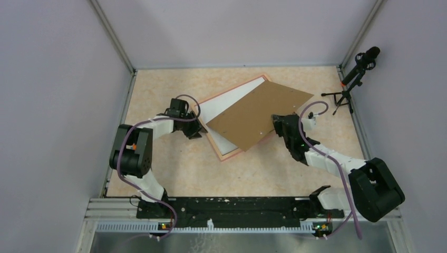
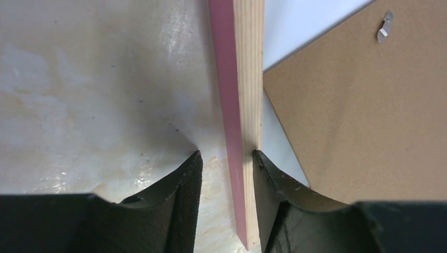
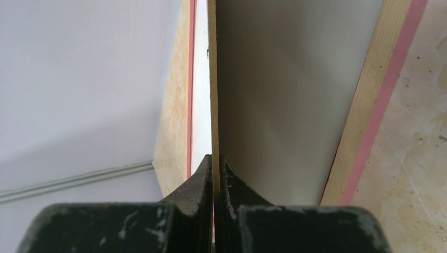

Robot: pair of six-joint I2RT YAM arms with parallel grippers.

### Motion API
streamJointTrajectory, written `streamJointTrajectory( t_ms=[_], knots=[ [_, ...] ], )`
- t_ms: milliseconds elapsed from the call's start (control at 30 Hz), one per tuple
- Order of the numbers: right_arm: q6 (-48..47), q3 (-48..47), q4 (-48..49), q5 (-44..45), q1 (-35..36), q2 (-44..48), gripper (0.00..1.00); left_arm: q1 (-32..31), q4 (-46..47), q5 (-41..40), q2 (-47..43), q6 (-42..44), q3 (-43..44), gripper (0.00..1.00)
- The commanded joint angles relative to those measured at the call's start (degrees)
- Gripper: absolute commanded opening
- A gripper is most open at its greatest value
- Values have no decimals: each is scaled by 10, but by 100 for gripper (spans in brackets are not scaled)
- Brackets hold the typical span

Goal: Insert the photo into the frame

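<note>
The pinkish-tan frame [image 1: 227, 156] lies face down mid-table. The photo [image 1: 232, 100] lies inside it, white back up; its picture side is hidden. A brown backing board [image 1: 263, 113] rests askew over both. My left gripper [image 1: 196, 129] is open and straddles the frame's left rail [image 2: 240, 79]; its right finger [image 2: 274, 184] touches the rail's inner side, and the left finger stands apart from it. The photo's white back [image 2: 300, 26] and the board [image 2: 363, 116] show beyond. My right gripper [image 1: 277, 124] is shut on the board's near edge [image 3: 212, 79], with the frame rail [image 3: 379, 105] beside it.
A black microphone on a small tripod [image 1: 350, 79] stands at the far right corner. Grey walls close in the table on the left, back and right. The board carries a small metal hanger tab [image 2: 386, 32].
</note>
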State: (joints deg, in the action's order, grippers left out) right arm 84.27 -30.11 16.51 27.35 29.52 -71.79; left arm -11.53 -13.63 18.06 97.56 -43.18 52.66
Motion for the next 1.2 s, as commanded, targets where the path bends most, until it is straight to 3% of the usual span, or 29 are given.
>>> streamJointTrajectory(
  t_ms=[0,133,700,900,1033,1167],
  knots=[
    [13,-13,4,60,9,12,0,2,4,-5,35,2,-10,43],
    [8,-5,44,120,33,-2,1,2,10,5,49,-15,-37,39],
    [22,-75,259,191,79,-221,2,1,-6,12,85,-13,-51,35],
    [31,-106,250,192,79,-255,3,1,-5,16,87,-12,-52,33],
    [15,-114,260,191,79,-280,13,2,-5,16,87,-10,-52,32],
    [7,-119,254,167,80,-292,35,2,-6,14,85,-9,-50,32]
  ],
)
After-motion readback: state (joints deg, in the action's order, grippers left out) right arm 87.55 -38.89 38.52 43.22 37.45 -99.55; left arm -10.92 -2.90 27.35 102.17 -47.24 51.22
